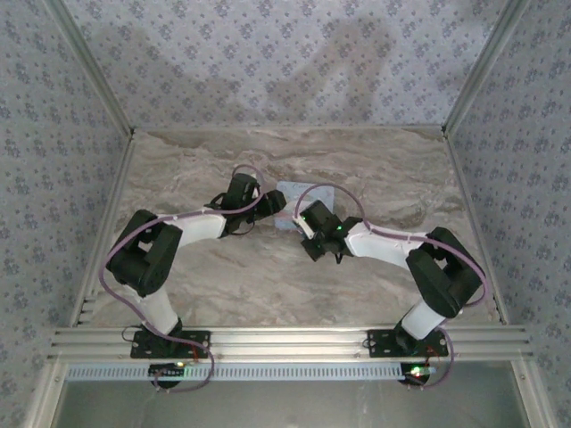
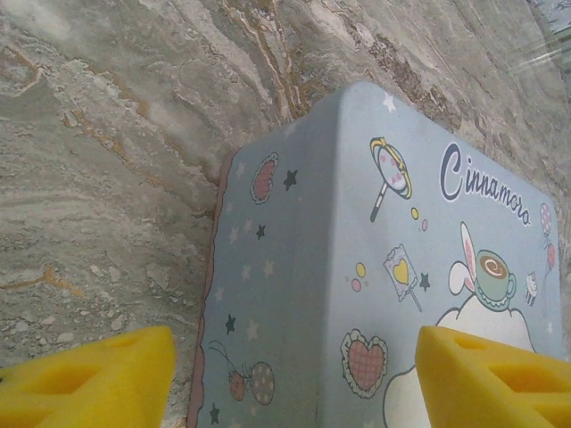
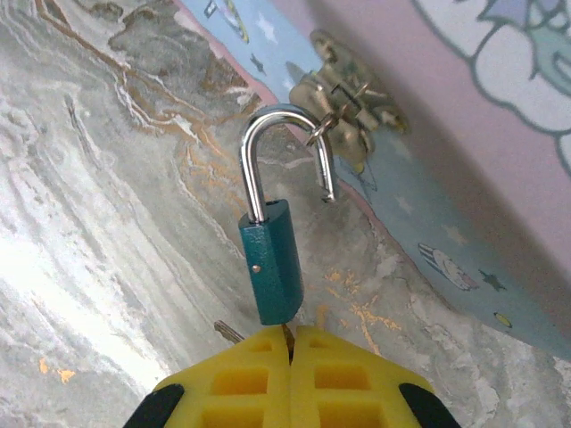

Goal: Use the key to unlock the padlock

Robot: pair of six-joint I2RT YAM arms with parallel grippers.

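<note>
The padlock (image 3: 272, 267) is a small, hard metal thing with a teal body and a bright steel shackle (image 3: 268, 120). Expect it to be light, stiff and rather slick. It will swing freely on whatever it hangs from, so it will not hold steady for you. The shackle's free leg ends in the air, clear of the body, and its bend is hooked through a small ring on the brass hasp (image 3: 343, 94) of the tin (image 3: 464, 205). Your best hold is the key (image 3: 287, 333) at the foot of the body, or else the body's flat sides. Leave the round shackle alone, as it would likely roll out from between the pads.

The padlock stands straight beyond your right hand (image 3: 290, 343), its foot meeting the fingertips and its body tilted up towards the hasp. That hand is closed tight, the two yellow fingers pressed together on a thin dark sliver. This is probably the key, though the view is too close to be sure. A brass bit (image 3: 227, 332) pokes out just left of the fingers, above the bench (image 3: 107, 223).

Your left hand (image 2: 294, 357) is spread wide and grips nothing. It sits at the tin's left side, with one finger over the bench and the other over the lid.
</note>
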